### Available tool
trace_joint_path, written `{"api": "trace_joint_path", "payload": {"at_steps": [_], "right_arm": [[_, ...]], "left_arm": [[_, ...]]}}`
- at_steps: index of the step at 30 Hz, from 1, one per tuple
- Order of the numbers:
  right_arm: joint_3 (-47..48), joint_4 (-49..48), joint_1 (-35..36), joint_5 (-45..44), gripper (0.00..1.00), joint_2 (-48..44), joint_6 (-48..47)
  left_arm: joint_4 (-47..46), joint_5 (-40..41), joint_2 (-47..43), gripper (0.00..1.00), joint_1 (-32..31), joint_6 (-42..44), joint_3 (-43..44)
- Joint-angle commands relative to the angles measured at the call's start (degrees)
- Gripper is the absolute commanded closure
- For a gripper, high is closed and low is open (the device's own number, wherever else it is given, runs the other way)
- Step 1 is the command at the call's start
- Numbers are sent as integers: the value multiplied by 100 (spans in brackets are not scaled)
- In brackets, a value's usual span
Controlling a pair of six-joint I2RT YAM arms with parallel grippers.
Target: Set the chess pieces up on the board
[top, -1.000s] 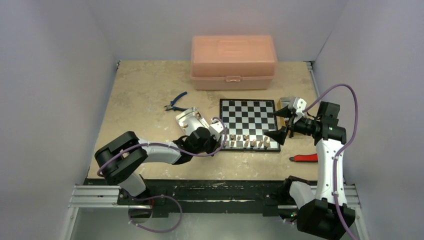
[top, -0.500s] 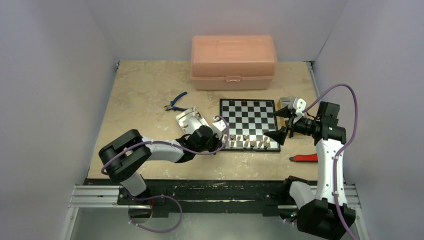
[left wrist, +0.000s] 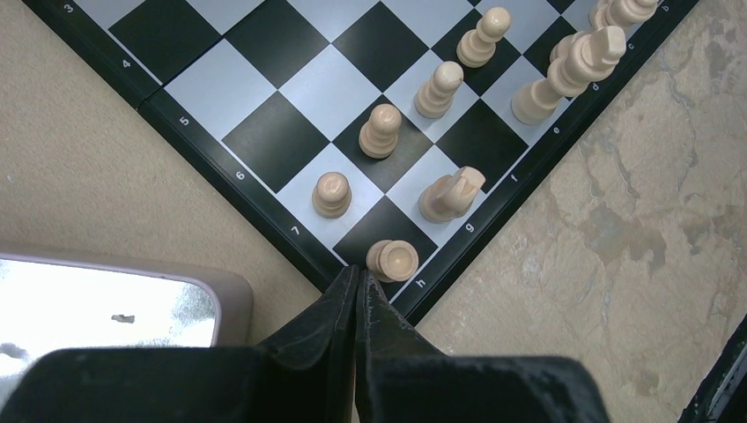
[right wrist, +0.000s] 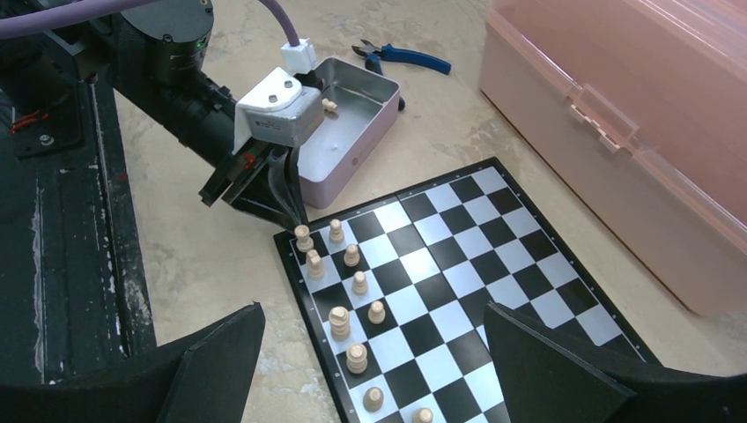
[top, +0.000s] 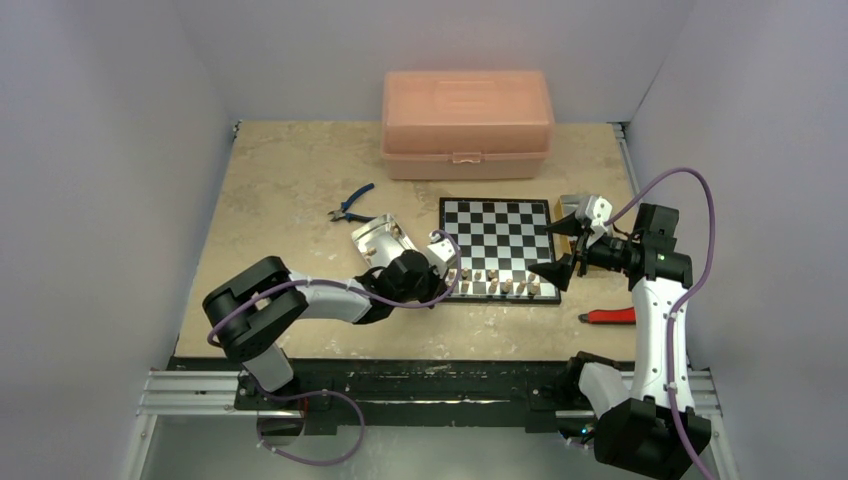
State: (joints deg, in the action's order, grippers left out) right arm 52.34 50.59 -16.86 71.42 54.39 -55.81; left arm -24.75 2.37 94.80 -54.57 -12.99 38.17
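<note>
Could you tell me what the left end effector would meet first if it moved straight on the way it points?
Probably the light chess piece on the corner square of the board, right ahead of the shut left end effector; depth is unclear, so it could slip just beside it.

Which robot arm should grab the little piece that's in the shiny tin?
Left. The left gripper sits at the corner of the board, right beside the tin, where a tan piece lies. The right gripper hangs open at the opposite side, farther away.
</note>
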Motion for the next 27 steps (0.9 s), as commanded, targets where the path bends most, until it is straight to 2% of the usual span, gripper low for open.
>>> {"api": "trace_joint_path", "payload": {"at_steps": [1,15,21,27], "right_arm": [[66,92,30,-1,1,27,-139],[67,109,33,-5,1,28,-158],[78,124,49,-9,1,44,-175],[84,144,53,-22,1,54,-202]], "left_arm": [[-170,-35,51,100,-46,-89,212],[-79,13,43,100,-45,-63,235],[130,321,-301,100,-46,-56,94],[324,294,-786,100,-45,-24,-25]]}}
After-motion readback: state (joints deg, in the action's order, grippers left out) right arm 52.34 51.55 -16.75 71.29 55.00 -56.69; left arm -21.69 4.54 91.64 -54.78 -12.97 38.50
